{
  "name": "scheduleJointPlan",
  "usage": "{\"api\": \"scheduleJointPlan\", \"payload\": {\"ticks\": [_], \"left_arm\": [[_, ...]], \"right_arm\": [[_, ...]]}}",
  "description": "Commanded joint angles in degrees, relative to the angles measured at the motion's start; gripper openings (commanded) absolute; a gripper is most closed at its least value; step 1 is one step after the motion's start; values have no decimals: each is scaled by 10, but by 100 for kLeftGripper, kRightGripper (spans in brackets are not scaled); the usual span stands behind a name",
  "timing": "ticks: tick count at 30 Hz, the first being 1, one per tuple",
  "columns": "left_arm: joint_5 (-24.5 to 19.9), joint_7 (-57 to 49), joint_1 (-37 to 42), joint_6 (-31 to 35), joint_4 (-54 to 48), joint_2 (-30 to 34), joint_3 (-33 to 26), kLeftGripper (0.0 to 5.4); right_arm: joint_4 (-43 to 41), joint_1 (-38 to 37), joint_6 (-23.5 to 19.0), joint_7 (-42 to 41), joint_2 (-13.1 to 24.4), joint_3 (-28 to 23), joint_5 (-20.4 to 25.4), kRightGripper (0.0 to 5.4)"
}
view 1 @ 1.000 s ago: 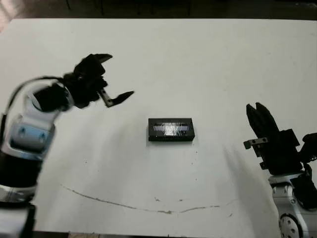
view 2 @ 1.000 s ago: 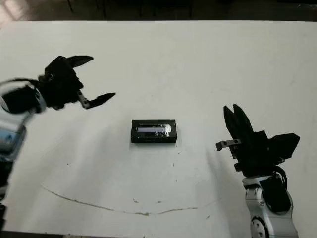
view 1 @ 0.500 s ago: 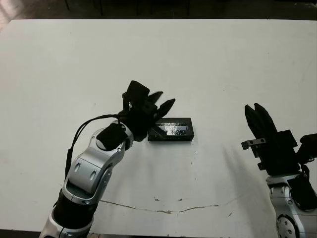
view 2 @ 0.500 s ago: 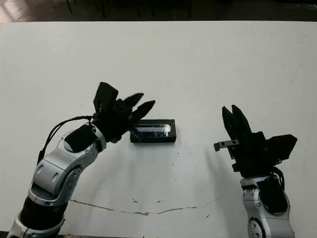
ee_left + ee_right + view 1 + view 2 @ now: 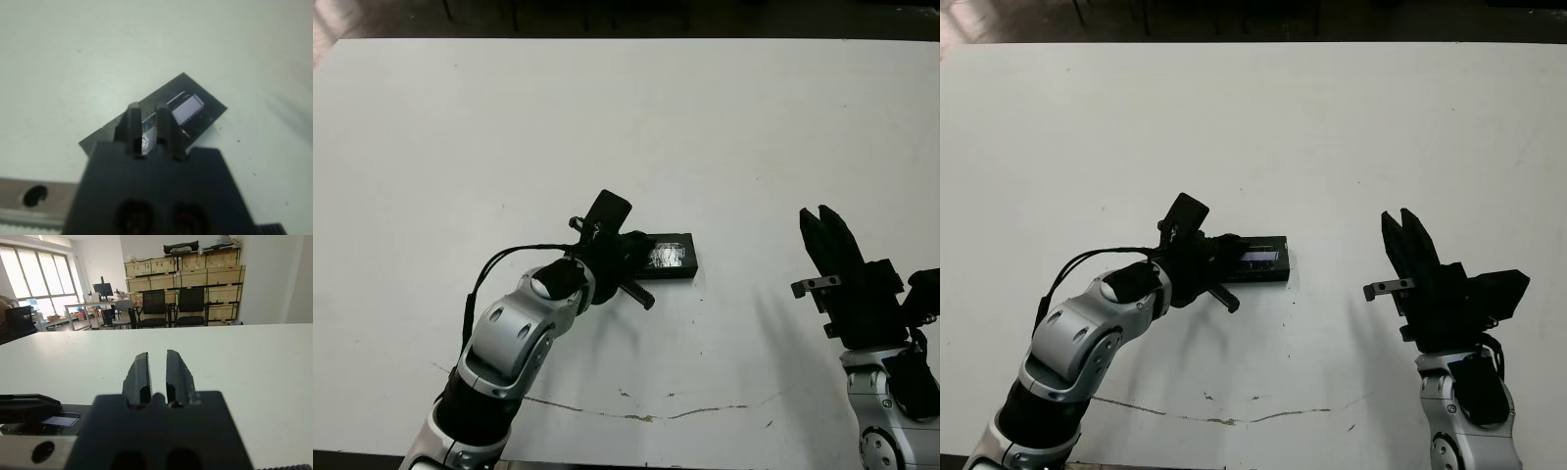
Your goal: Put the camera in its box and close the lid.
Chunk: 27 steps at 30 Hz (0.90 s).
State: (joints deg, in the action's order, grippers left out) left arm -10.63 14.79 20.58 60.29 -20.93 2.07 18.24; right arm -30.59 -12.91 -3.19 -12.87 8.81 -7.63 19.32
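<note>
**Operator:** Status of the left gripper (image 5: pixel 150 116)?

**Technician:** Fingers (image 5: pixel 133 120) are drawn close together, with only a narrow gap between them and nothing held. The tips rest over the near end of the lid (image 5: pixel 668 256). The left arm (image 5: pixel 514 338) reaches in from the near-left side of the table (image 5: pixel 626 108).

**Operator:** Location of the box?

**Technician:** The box (image 5: pixel 1268 275) sits near the middle of the table with the lid on top, silvery strip facing up. Only its dark side wall shows beneath the lid. The camera cannot be seen in any view.

**Operator:** Status of the right gripper (image 5: pixel 829 235)?

**Technician:** Fingers (image 5: pixel 138 374) are nearly together, with a slim gap between them, holding nothing. It stands well apart from the box, to its right, raised above the table.
</note>
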Motion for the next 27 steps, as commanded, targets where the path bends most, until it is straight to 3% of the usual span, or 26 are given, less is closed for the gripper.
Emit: {"api": "scheduleJointPlan", "payload": {"ticks": [1, 5, 9, 12, 21, 27], "left_arm": [[-1, 8, -18, 41, 36, 21, 29, 3], [-3, 21, -27, 35, 39, 45, 52, 3], [-14, 16, -29, 61, 5, 47, 33, 3], [-24, 17, -32, 42, -34, 47, 6, 3], [-80, -7, -31, 23, -133, 10, -123, 3], [-125, -13, -48, -32, -163, 5, -215, 3]], "right_arm": [[7, -7, -1, 0, -1, 0, -1, 0], [9, -7, 1, -1, -1, -1, 0, 0], [6, -8, -2, 3, -1, -2, -2, 0], [4, -7, -4, 4, -1, -2, -2, 0], [7, 2, -7, 6, -6, 0, 6, 0], [12, 9, -3, 7, -9, 1, 6, 0]]}}
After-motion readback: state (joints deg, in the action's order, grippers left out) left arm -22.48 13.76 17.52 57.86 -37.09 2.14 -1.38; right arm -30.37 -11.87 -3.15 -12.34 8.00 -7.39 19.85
